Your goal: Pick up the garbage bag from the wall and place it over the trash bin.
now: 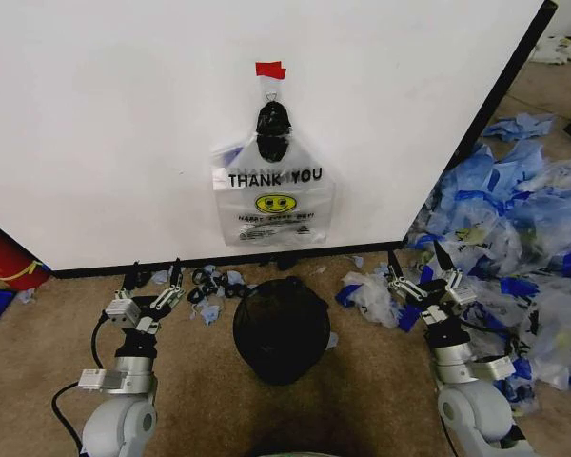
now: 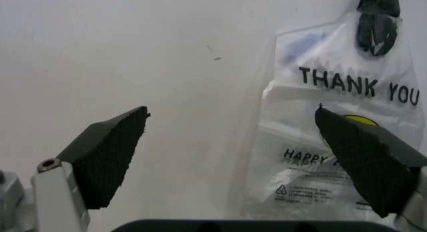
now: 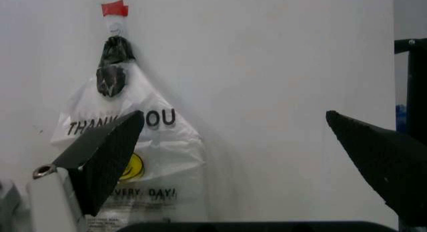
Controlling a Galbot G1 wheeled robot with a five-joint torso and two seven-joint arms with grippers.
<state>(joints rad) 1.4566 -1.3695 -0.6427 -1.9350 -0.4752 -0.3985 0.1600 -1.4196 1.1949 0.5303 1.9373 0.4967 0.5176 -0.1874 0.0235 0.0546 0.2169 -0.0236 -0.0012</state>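
Both grippers, left gripper [image 1: 153, 278] and right gripper [image 1: 417, 265], wait raised, jaws wide and empty. Garbage bag [image 1: 273, 195] hangs on the wall [image 1: 105, 124], twelve o'clock of the trash bin [image 1: 281, 328]. Pickup not begun; next calls for reaching out.

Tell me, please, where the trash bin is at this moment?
In the head view, the trash bin stands on the floor, centred directly below the garbage bag hanging on the wall.
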